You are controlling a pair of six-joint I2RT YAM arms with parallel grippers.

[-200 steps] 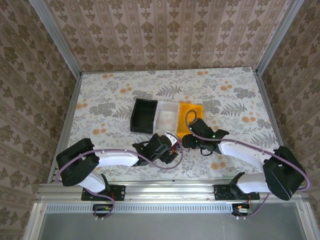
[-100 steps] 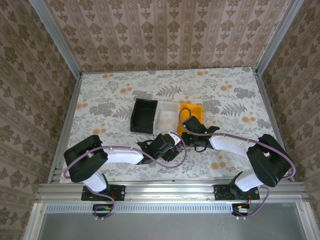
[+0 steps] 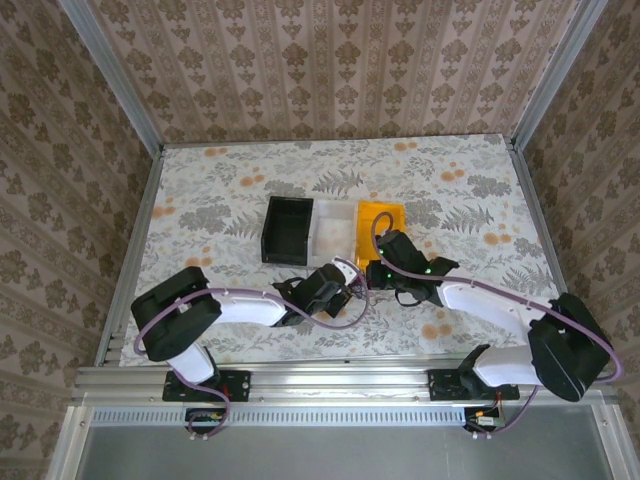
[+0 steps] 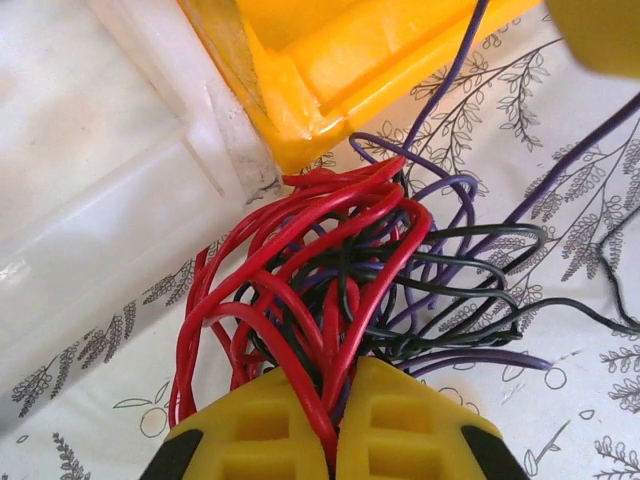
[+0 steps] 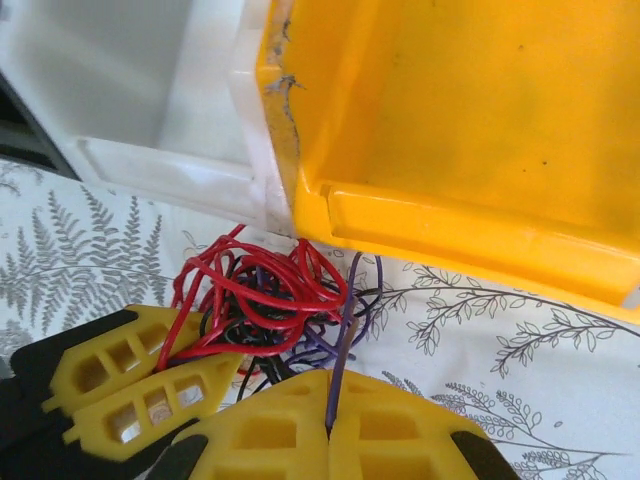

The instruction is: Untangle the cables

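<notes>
While the left gripper (image 4: pixel 332 388) has its yellow ribbed fingers (image 4: pixel 260 430) pressed together on a few red strands, so it is closed on them, the cables (image 4: pixel 340 265) lie just ahead of it. They are a small bunch of thin curly red, black and purple insulated wires on the floral-print tablecloth (image 4: pixel 60 420). The bunch sits against the near corner where the translucent white plastic bin (image 4: pixel 90 150) meets the yellow plastic bin (image 4: pixel 330 60), and a black rectangular plastic bin (image 3: pixel 285 232) stands left of both. Handling, as a judgement: very light, limp but springy loops with slick insulation, not fragile, easy to cinch into a tighter knot if yanked, and likely to slide through a loose pinch. The best hold is probably one free strand at the bunch's outer edge, not the dense middle, with one colour per gripper and a slow pull apart. The right gripper (image 5: pixel 328 395) is clamped on a single purple strand rising from between its fingertips. Hard to make out are which strands cross under which in the core, where any wire ends, and how many wires there are. From the top camera both wrists cover most of the bunch.
</notes>
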